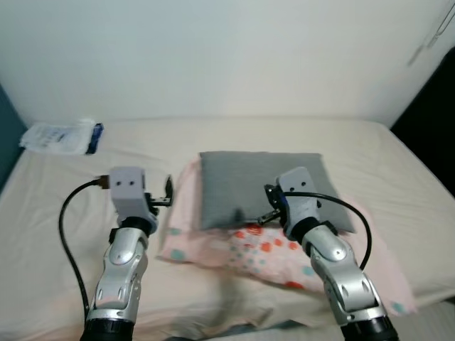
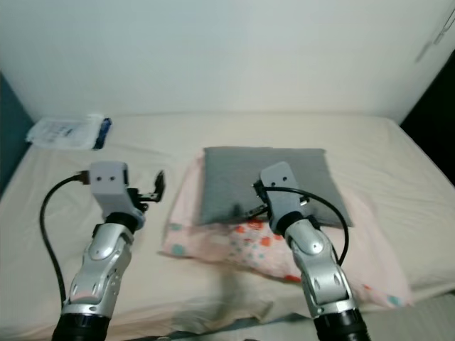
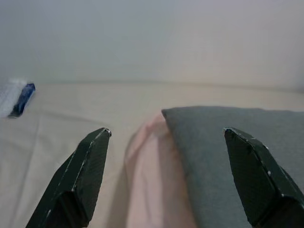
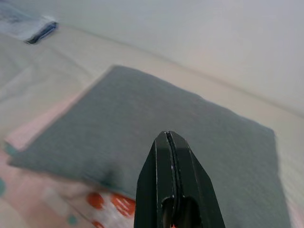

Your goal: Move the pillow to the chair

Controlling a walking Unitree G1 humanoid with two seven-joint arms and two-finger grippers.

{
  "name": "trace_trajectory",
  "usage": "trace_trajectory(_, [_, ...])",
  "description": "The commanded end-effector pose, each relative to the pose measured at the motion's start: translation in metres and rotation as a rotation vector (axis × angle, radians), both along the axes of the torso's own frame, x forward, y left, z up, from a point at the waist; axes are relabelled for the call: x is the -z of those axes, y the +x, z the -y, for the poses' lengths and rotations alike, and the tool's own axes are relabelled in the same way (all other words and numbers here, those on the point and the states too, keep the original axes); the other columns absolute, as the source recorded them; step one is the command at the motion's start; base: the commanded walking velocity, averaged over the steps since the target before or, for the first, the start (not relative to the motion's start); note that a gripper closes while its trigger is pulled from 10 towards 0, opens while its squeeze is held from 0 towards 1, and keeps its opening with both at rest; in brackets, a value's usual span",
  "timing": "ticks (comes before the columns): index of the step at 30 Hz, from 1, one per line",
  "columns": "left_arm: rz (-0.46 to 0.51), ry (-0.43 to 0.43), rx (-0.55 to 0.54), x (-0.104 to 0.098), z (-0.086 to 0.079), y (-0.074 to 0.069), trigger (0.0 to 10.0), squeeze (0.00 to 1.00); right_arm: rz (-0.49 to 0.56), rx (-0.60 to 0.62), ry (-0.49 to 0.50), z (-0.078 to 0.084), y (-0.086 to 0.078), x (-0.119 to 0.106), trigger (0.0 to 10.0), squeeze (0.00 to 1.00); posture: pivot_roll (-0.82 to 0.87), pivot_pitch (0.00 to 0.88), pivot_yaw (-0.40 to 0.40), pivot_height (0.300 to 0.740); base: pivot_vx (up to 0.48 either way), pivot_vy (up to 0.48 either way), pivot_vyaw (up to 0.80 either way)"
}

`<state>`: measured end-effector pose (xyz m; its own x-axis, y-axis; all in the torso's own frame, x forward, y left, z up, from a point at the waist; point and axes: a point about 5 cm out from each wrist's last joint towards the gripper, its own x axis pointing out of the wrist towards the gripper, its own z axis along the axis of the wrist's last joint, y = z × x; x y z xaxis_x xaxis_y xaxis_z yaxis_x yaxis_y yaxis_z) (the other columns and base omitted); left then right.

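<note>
A grey pillow (image 1: 249, 181) lies flat on a pink patterned blanket (image 1: 263, 252) in the middle of the bed. My left gripper (image 1: 169, 192) hovers open just off the pillow's left edge, above the blanket's rim; its wrist view shows the two black fingers (image 3: 80, 175) spread wide with the pillow (image 3: 237, 142) ahead between them. My right gripper (image 1: 264, 213) hangs over the pillow's near edge. In the right wrist view its fingers (image 4: 168, 185) are pressed together with nothing between them, above the grey pillow (image 4: 142, 123).
The bed (image 1: 71, 199) has a cream sheet and runs up to a white wall. A plastic packet with a blue end (image 1: 60, 136) lies at the bed's far left corner. A dark opening (image 1: 434, 128) stands at the right.
</note>
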<state>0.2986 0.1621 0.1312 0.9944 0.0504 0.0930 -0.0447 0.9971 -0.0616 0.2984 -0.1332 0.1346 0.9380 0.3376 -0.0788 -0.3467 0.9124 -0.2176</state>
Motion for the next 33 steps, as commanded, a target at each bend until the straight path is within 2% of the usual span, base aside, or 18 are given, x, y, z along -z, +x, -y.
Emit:
trace_trajectory(1, [-0.06,0.005,0.025,0.009,0.0,-0.001,10.0,0.0,-0.026,-0.009,-0.002,-0.002,-0.002,0.005,10.0,0.0,-0.05,0.108,-0.104,0.74,0.0,0.27,0.0])
trace_trajectory(5, [-0.072,0.012,0.064,0.01,0.005,0.0,10.0,0.0,-0.027,-0.011,-0.002,-0.002,-0.002,0.005,10.0,0.0,-0.05,0.108,-0.103,0.74,0.0,0.358,0.0])
trace_trajectory(10, [-0.091,0.014,0.039,0.012,0.005,0.001,10.0,0.0,-0.025,-0.009,0.0,-0.002,-0.002,0.005,10.0,0.0,-0.05,0.106,-0.099,0.74,0.0,0.456,0.0])
trace_trajectory(20, [-0.084,0.029,0.033,0.011,0.003,0.0,10.0,0.0,-0.02,-0.003,0.004,-0.002,0.0,0.003,10.0,0.0,-0.05,0.108,-0.098,0.74,0.0,0.0,0.0])
trace_trajectory(26, [-0.067,0.017,0.017,0.007,0.003,0.002,10.0,0.0,-0.019,0.024,0.035,-0.001,0.008,-0.002,10.0,0.0,-0.05,0.107,-0.094,0.74,0.0,0.0,0.0])
trace_trajectory(27, [-0.065,0.026,0.023,0.006,0.004,0.005,10.0,0.0,-0.013,0.04,0.037,0.002,0.015,-0.004,10.0,0.0,-0.05,0.104,-0.09,0.74,0.0,0.0,0.0])
trace_trajectory(31, [-0.062,0.036,0.035,0.005,0.006,0.008,10.0,0.0,0.001,0.066,0.035,0.006,0.022,-0.007,10.0,0.0,-0.05,0.103,-0.084,0.74,0.0,0.0,0.0])
trace_trajectory(33, [-0.06,0.037,0.04,0.004,0.007,0.01,10.0,0.0,0.012,0.081,0.041,0.008,0.025,-0.011,10.0,0.0,-0.05,0.101,-0.082,0.726,0.0,0.0,0.0])
